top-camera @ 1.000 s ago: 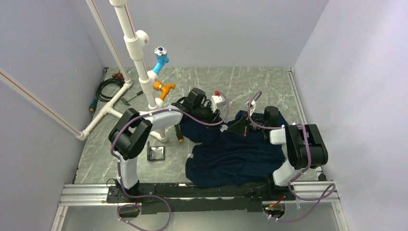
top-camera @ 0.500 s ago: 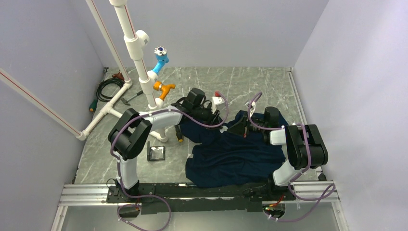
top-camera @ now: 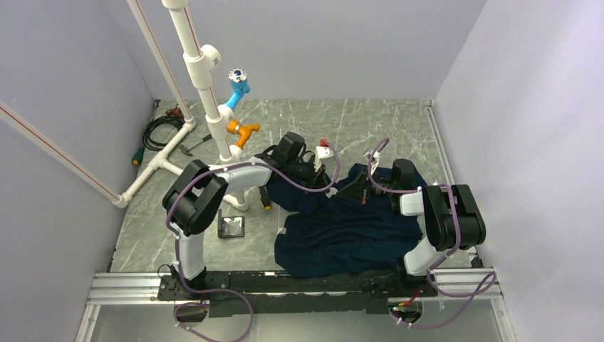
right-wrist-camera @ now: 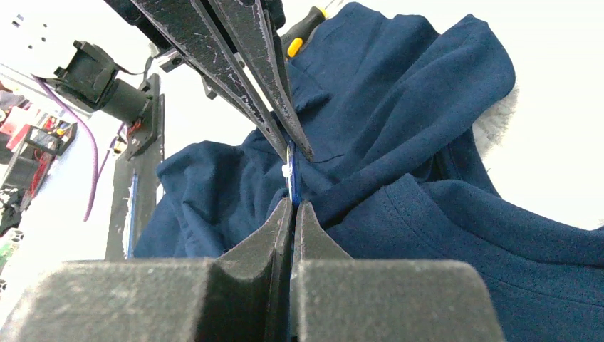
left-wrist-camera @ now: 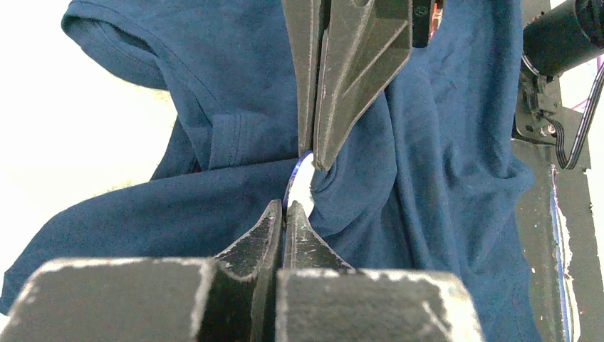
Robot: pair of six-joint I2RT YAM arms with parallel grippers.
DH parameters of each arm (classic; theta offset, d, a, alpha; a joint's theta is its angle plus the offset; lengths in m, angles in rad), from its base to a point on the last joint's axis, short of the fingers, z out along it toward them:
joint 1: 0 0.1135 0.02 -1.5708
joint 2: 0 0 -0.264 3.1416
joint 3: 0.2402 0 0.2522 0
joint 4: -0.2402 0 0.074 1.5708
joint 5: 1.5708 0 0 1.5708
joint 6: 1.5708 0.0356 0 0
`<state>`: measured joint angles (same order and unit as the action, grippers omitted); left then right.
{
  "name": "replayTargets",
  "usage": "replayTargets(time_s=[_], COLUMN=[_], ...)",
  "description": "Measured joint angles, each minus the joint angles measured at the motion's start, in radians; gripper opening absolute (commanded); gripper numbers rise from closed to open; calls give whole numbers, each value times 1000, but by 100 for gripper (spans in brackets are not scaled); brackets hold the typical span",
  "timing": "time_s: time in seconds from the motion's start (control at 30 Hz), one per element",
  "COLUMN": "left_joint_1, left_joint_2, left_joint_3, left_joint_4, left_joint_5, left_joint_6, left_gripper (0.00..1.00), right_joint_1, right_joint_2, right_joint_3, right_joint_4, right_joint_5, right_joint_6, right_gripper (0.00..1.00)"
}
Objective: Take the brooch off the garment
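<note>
1. Jaws first, left gripper (left-wrist-camera: pixel 286 207): pinched fully together, nipping the lower rim of the brooch (left-wrist-camera: pixel 300 182).
2. Seen edge-on in both wrist views: a thin pale-blue disc standing upright against a raised fold of the shirt (top-camera: pixel 342 235), caught between the two sets of fingertips.
3. Right gripper (right-wrist-camera: pixel 292 204): likewise closed down to a sliver, gripping the opposite rim of the same disc, dark cloth bunched just beside it.
4. Meeting tip to tip from opposite sides, over the far part of the shirt.
5. Across the tabletop (top-camera: pixel 370 121), left to right:
   - a coiled black cable (top-camera: pixel 160 130) in the far left corner;
   - a white pipe frame (top-camera: pixel 203 92) carrying a light-blue fitting (top-camera: pixel 238 89) and an orange fitting (top-camera: pixel 242 130);
   - a small dark square tray (top-camera: pixel 230 226), glossy inside, contents impossible to make out;
   - a screwdriver (top-camera: pixel 267 199) just beside the shirt's left edge.
6. Lying crumpled right of centre, dark navy, near hem close to the metal rail (top-camera: pixel 128 292), far end drawn up toward the two grippers.
</note>
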<state>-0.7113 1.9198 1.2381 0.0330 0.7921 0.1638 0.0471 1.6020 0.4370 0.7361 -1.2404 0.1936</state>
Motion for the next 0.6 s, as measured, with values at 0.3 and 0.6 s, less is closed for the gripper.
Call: replayTargets(time_s=[0.3, 0.6], left_joint_1=[-1, -8], left_joint_2=[0, 0], left_joint_3=[-2, 6], left_joint_4=[-3, -32], left_joint_5=[33, 61], left_joint_6=[79, 131], left_gripper=[0, 0], right_joint_1=[10, 15], right_joint_2=[-2, -11], right_joint_3=[0, 0], right_joint_4=[-20, -39], right_joint_5=[-6, -23], right_joint_6=[-27, -48], right_gripper=[24, 18])
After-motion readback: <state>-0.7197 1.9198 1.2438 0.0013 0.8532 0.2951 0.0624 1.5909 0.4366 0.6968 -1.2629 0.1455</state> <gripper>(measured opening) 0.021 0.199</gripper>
